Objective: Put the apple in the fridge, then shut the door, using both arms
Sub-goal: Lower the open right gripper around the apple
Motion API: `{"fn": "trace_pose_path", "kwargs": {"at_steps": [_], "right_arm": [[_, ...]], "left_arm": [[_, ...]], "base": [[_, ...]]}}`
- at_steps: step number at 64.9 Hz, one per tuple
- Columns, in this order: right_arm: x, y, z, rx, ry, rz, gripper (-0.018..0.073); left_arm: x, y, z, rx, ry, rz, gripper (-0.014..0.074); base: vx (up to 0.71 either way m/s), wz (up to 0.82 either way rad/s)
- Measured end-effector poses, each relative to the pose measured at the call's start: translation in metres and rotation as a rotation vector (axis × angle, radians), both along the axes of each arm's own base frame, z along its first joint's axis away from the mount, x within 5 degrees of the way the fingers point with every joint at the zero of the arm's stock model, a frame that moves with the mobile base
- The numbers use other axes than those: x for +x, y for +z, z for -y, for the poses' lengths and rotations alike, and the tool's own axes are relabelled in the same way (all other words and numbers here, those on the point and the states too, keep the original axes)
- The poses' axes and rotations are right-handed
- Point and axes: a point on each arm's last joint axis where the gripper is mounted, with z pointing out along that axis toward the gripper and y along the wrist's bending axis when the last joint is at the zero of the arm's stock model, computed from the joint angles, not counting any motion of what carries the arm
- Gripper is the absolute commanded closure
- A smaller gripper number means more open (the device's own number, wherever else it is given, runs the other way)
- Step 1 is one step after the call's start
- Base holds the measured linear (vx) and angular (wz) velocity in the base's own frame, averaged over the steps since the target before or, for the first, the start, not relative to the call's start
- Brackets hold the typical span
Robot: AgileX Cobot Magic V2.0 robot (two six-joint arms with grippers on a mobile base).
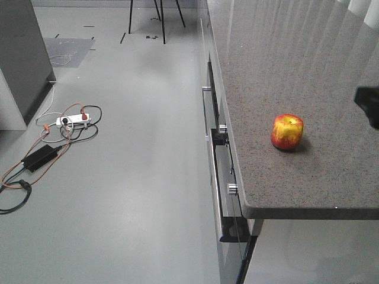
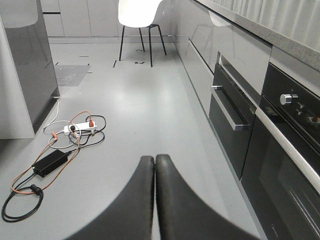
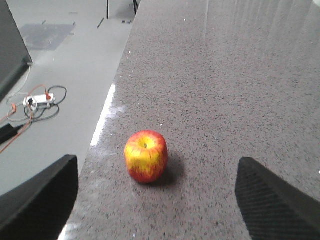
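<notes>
Facing the apple (image 3: pixel 146 156), the right tool (image 3: pixel 156 162) gapes empty, partly cropped; left tool (image 2: pixel 154 158) closed on nothing.

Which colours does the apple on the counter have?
The apple is red with yellow streaks, clearest in the right wrist view.

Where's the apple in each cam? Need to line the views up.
Exterior front: apple right of centre, on the counter.
Left wrist: not in view.
Right wrist: apple lower centre, on the counter.
Shared landmark: white power strip on the floor, seen in all three.
</notes>
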Motion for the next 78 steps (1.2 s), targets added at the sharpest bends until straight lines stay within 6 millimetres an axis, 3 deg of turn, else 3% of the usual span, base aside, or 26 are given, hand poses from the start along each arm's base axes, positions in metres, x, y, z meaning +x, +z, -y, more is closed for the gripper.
{"fn": "trace_pose_path", "kwargs": {"at_steps": [15, 22, 35, 47, 57, 78], "right_arm": [[0.072, 0.004, -0.02, -0.049, 0.107, -0.065, -0.0043], [0.104, -0.006, -0.033, -0.029, 0.136, -0.109, -0.0043], [0.151, -0.032, -0.037, 0.044, 0.101, -0.217, -0.0037], [0.177, -0.059, -0.044, 0.049, 0.112, -0.309, -0.0033], [0.186, -0.078, -0.045, 0.073, 0.095, -0.362, -0.0033], [0.192, -0.088, -0.043, 0.038, 0.083, -0.379, -0.0043]], "left_arm": [[0.0, 0.0, 0.0, 0.0, 0.0, 0.0, 0.0602], [0.0, 0.0, 0.0, 0.0, 0.0, 0.0, 0.0602], [0.0, 0.0, 0.0, 0.0, 0.0, 0.0, 0.0602], [0.0, 0.0, 0.0, 0.0, 0.0, 0.0, 0.0602], [0.0, 0.0, 0.0, 0.0, 0.0, 0.0, 0.0602], [0.0, 0.0, 0.0, 0.0, 0.0, 0.0, 0.0602]], "base": [[0.0, 0.0], [0.0, 0.0], [0.0, 0.0], [0.0, 0.0], [0.0, 0.0], [0.0, 0.0]]}}
